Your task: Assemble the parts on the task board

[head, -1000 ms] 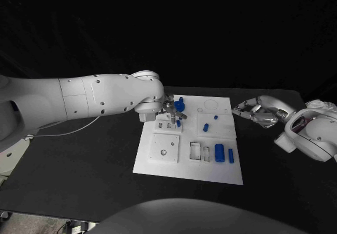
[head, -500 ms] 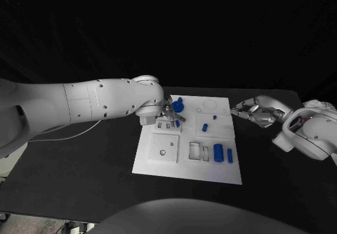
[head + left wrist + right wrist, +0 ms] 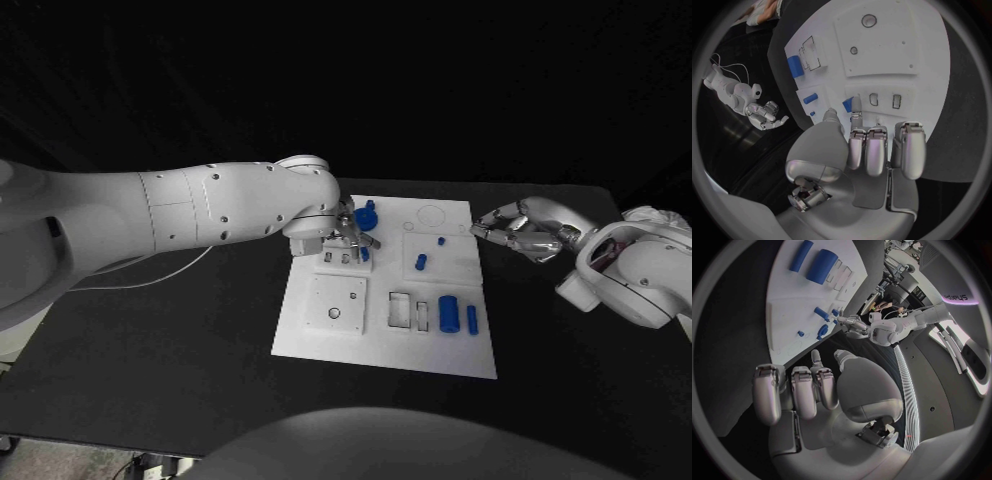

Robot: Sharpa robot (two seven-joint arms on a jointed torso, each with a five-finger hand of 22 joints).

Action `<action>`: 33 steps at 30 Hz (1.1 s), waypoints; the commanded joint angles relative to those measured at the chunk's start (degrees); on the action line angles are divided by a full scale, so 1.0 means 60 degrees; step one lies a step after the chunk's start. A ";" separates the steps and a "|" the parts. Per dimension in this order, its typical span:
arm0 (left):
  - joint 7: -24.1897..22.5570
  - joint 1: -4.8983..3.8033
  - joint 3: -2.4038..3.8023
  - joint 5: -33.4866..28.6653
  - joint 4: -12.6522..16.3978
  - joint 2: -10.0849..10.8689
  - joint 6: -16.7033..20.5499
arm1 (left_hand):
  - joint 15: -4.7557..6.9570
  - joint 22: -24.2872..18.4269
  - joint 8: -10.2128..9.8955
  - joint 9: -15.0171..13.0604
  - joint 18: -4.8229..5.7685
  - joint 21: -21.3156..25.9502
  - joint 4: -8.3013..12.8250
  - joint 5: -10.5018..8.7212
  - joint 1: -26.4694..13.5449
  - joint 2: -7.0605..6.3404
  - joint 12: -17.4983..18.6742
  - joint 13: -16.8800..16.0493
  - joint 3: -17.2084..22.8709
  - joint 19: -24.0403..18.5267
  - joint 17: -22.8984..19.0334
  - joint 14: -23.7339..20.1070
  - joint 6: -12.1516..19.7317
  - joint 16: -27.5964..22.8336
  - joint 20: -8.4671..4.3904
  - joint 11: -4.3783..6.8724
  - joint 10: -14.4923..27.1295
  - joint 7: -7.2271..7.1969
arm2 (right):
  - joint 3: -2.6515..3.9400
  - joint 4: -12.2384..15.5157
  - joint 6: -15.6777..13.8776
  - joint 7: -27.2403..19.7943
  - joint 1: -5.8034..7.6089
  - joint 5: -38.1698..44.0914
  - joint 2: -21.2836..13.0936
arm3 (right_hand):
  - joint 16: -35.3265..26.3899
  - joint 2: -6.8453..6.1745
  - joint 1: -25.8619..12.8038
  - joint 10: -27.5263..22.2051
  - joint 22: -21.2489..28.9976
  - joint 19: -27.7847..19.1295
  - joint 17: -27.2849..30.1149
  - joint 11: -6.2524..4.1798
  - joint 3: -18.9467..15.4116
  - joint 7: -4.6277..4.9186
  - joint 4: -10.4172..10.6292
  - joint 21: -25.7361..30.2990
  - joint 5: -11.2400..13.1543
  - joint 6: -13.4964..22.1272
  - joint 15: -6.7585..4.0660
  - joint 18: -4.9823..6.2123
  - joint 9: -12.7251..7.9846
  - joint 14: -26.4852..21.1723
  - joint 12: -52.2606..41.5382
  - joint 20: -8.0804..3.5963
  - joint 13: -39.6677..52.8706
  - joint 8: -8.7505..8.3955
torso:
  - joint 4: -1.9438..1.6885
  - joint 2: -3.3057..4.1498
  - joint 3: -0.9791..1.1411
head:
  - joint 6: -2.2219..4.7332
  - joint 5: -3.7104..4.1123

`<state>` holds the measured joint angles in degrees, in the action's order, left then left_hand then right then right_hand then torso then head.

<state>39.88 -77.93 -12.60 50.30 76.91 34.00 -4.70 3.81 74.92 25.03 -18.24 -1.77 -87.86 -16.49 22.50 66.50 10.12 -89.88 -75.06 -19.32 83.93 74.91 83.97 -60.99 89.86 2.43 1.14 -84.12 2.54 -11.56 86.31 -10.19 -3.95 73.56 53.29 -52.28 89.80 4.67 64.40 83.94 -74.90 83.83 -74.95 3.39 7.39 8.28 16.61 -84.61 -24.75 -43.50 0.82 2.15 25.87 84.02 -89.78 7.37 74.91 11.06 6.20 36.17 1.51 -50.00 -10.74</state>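
Note:
The white task board (image 3: 335, 340) lies mid-table. My left hand (image 3: 349, 236) hovers over its far left corner. Thumb and a finger stand open around a small blue part (image 3: 847, 104) just above two little slots (image 3: 884, 100); that part (image 3: 365, 253) shows under the fingers. A blue knob (image 3: 369, 213) stands right behind the hand. On the board lie a short blue peg (image 3: 423, 262), a tiny blue stud (image 3: 443, 240), a thick blue cylinder (image 3: 450, 313) and a slim blue bar (image 3: 473, 319). My right hand (image 3: 516, 228) floats off the board's right edge, fingers loose, holding nothing.
The board also has a square plate with a hole (image 3: 336, 302), two rectangular pockets (image 3: 411, 311) and a round recess (image 3: 433, 214). Black table (image 3: 173, 330) surrounds the board. A white cable (image 3: 137, 272) lies at the left.
My left arm has rolled slightly while its hand stays over the same corner. The right hand has edged a little toward the board.

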 commanded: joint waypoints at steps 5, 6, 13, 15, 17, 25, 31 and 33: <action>0.0562 0.0010 0.0010 -0.0047 -0.0173 -0.0197 -0.0042 | 0.0102 0.1282 -0.0053 -0.0100 0.0009 0.0072 0.0015 0.0157 0.0174 0.0024 -0.0021 -0.2491 0.0120 0.0251 0.2515 0.1005 0.0075 0.0024 -0.0059 0.0086 -0.0980 -0.0043 | -0.0002 -0.0011 0.0209 -0.0020 -0.0012 -0.0005 0.0005 | 0.0033 0.0008 -0.0089 0.1010 -0.2097 -0.0067 -0.2509 0.0063 0.0064 -0.0003 -0.0005 0.0048 -0.0087 -0.0053 0.0044 -0.0040 0.0019 0.0996 -0.0037 0.0022 0.2515 -0.0022 | -0.0013 -0.0007 -0.0011 | 0.0000 0.0012; 0.0570 0.0011 0.0010 -0.0046 -0.0186 -0.0213 -0.0057 | 0.0103 0.1281 -0.0056 -0.0114 0.0009 0.0073 0.0017 0.0168 0.0193 0.0024 -0.0021 -0.2491 0.0130 0.0250 0.2515 0.1005 0.0077 0.0024 -0.0061 0.0088 -0.0980 -0.0044 | -0.0002 -0.0013 0.0214 -0.0016 -0.0012 -0.0005 0.0008 | 0.0033 0.0008 -0.0089 0.1010 -0.2097 -0.0067 -0.2509 0.0063 0.0064 -0.0003 -0.0005 0.0048 -0.0087 -0.0053 0.0044 -0.0040 0.0019 0.0996 -0.0037 0.0022 0.2515 -0.0022 | -0.0006 -0.0003 -0.0014 | 0.0000 0.0005; 0.0638 0.0016 0.0010 -0.0039 -0.0321 -0.0325 -0.0170 | 0.0112 0.1278 -0.0065 -0.0185 0.0008 0.0080 0.0028 0.0210 0.0290 0.0015 -0.0021 -0.2491 0.0177 0.0250 0.2515 0.1005 0.0077 0.0024 -0.0070 0.0097 -0.0980 -0.0053 | -0.0002 -0.0030 0.0253 0.0019 -0.0014 -0.0004 0.0018 | 0.0033 0.0002 -0.0094 0.1010 -0.2095 -0.0072 -0.2509 0.0065 0.0077 -0.0002 -0.0008 0.0052 -0.0112 -0.0074 0.0045 -0.0038 0.0027 0.0996 -0.0037 0.0023 0.2515 -0.0014 | -0.0012 -0.0011 -0.0032 | 0.0000 0.0046; 0.0657 0.0018 0.0010 -0.0035 -0.0371 -0.0344 -0.0200 | 0.0115 0.1271 -0.0069 -0.0206 0.0006 0.0084 0.0032 0.0222 0.0320 0.0009 -0.0021 -0.2491 0.0191 0.0246 0.2515 0.1005 0.0078 0.0024 -0.0072 0.0101 -0.0980 -0.0055 | -0.0002 -0.0033 0.0266 0.0033 -0.0015 -0.0004 0.0019 | 0.0033 0.0002 -0.0094 0.1010 -0.2095 -0.0072 -0.2509 0.0065 0.0077 -0.0002 -0.0008 0.0052 -0.0112 -0.0074 0.0045 -0.0038 0.0027 0.0996 -0.0037 0.0023 0.2515 -0.0014 | -0.0014 -0.0012 -0.0031 | 0.0000 0.0046; 0.0671 0.0019 0.0011 -0.0031 -0.0415 -0.0356 -0.0225 | 0.0118 0.1258 -0.0074 -0.0226 0.0003 0.0090 0.0038 0.0231 0.0355 0.0001 -0.0021 -0.2491 0.0206 0.0239 0.2515 0.1005 0.0082 0.0024 -0.0075 0.0103 -0.0980 -0.0057 | -0.0003 -0.0037 0.0276 0.0044 -0.0015 -0.0004 0.0018 | 0.0033 0.0002 -0.0094 0.1010 -0.2094 -0.0074 -0.2509 0.0065 0.0077 -0.0002 -0.0008 0.0053 -0.0112 -0.0074 0.0045 -0.0038 0.0027 0.0996 -0.0037 0.0023 0.2515 -0.0013 | -0.0022 -0.0015 -0.0032 | 0.0000 0.0058; 0.0736 0.0026 0.0009 -0.0027 -0.0482 -0.0366 -0.0316 | 0.0126 0.1199 -0.0086 -0.0307 -0.0011 0.0120 0.0046 0.0254 0.0465 -0.0014 -0.0021 -0.2491 0.0266 0.0205 0.2515 0.1005 0.0088 0.0024 -0.0083 0.0110 -0.0980 -0.0064 | -0.0003 -0.0058 0.0317 0.0076 -0.0029 -0.0003 0.0023 | 0.0033 -0.0007 -0.0107 0.1010 -0.2075 -0.0124 -0.2509 0.0070 0.0089 0.0000 -0.0006 0.0096 -0.0139 -0.0108 0.0048 -0.0023 0.0038 0.0996 -0.0037 0.0025 0.2515 0.0001 | -0.0025 -0.0027 -0.0039 | 0.0000 0.0068; 0.0736 0.0041 0.0008 -0.0027 -0.0485 -0.0362 -0.0389 | 0.0140 0.1227 -0.0051 -0.0463 -0.0004 0.0121 0.0064 0.0278 0.0610 -0.0067 -0.0021 -0.2491 0.0337 0.0223 0.2515 0.1005 0.0078 0.0024 -0.0096 0.0125 -0.0980 -0.0083 | -0.0003 -0.0077 0.0347 0.0092 -0.0039 -0.0003 0.0042 | 0.0033 -0.0014 -0.0108 0.1010 -0.2068 -0.0141 -0.2509 0.0073 0.0097 -0.0001 -0.0011 0.0112 -0.0152 -0.0125 0.0049 -0.0018 0.0043 0.0996 -0.0037 0.0026 0.2515 0.0008 | -0.0032 -0.0033 -0.0046 | 0.0000 0.0069; 0.0733 0.0045 0.0008 -0.0026 -0.0486 -0.0361 -0.0410 | 0.0141 0.1270 -0.0058 -0.0523 0.0006 0.0109 0.0079 0.0293 0.0682 -0.0099 -0.0021 -0.2491 0.0369 0.0250 0.2515 0.1005 0.0116 0.0024 -0.0100 0.0127 -0.0980 -0.0080 | -0.0003 -0.0081 0.0361 0.0102 -0.0042 -0.0003 0.0046 | 0.0033 -0.0016 -0.0108 0.1010 -0.2066 -0.0148 -0.2509 0.0074 0.0100 -0.0001 -0.0012 0.0117 -0.0157 -0.0129 0.0050 -0.0016 0.0045 0.0996 -0.0037 0.0027 0.2515 0.0010 | -0.0034 -0.0029 -0.0051 | 0.0000 0.0071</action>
<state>39.94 -77.70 -12.60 50.30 73.98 31.96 -5.78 4.19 74.91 24.80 -21.27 -1.77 -87.41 -15.95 23.93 70.06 9.43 -90.40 -75.10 -17.51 84.14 74.95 83.96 -60.57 89.86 2.23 1.36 -83.96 2.12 -11.56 85.84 -9.24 -3.51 73.37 53.28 -52.06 89.80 4.67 64.40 83.94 -74.93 83.39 -74.92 3.39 7.69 8.30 16.60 -84.09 -25.29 -43.90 0.82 2.15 26.09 84.03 -89.78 7.38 74.90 11.06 6.01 35.98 1.24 -50.00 -10.32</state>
